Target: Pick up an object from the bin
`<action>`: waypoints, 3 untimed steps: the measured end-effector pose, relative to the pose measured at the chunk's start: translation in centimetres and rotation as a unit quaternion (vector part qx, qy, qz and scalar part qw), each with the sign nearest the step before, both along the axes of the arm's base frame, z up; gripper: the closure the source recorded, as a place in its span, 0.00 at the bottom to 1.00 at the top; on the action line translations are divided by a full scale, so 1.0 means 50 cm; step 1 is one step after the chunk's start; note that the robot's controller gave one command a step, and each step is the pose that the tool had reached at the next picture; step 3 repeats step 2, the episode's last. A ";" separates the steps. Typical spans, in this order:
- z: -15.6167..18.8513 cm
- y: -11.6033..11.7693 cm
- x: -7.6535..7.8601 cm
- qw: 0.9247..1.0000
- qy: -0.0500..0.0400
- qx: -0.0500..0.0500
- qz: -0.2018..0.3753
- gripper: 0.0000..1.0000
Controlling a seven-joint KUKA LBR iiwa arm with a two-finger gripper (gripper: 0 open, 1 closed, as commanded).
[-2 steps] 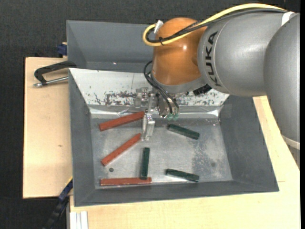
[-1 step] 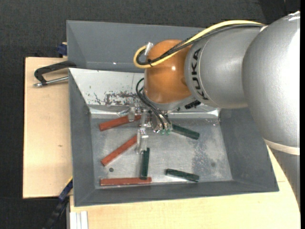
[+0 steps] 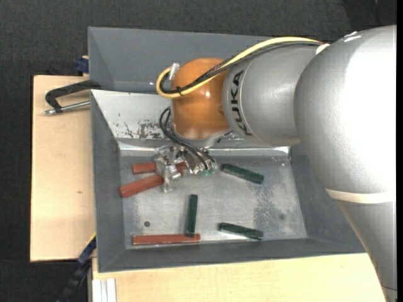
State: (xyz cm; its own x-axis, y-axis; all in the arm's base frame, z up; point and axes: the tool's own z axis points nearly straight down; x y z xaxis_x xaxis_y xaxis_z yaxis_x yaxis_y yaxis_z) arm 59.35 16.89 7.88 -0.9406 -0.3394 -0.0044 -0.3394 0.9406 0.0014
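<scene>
Camera view: the end effector (image 3: 169,170) sits low at left-centre of the frame, over the right ends of two red bars. You cannot tell whether it is open or closed. Expect the lower red bar (image 3: 140,186) to be rigid, light and smooth. Its long axis runs from lower left to upper right. Grip across the narrow width.

Gripper (image 3: 169,172) is low at the far left of the bin (image 3: 104,187), sitting over the right ends of two red bars: the far red bar (image 3: 143,167) and the slanted red bar (image 3: 140,187). The near red bar (image 3: 165,238) lies along the near wall. The middle green bar (image 3: 191,214) points near-to-far. The far green bar (image 3: 243,173) lies just right of the gripper, and the near green bar (image 3: 240,231) lies near right.
</scene>
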 end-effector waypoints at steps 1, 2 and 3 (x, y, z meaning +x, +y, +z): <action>0.000 0.000 0.000 1.000 0.000 0.000 0.000 1.00; 0.323 0.040 -0.014 1.000 -0.002 0.001 -0.006 1.00; 0.323 0.040 -0.014 1.000 -0.002 0.001 -0.006 1.00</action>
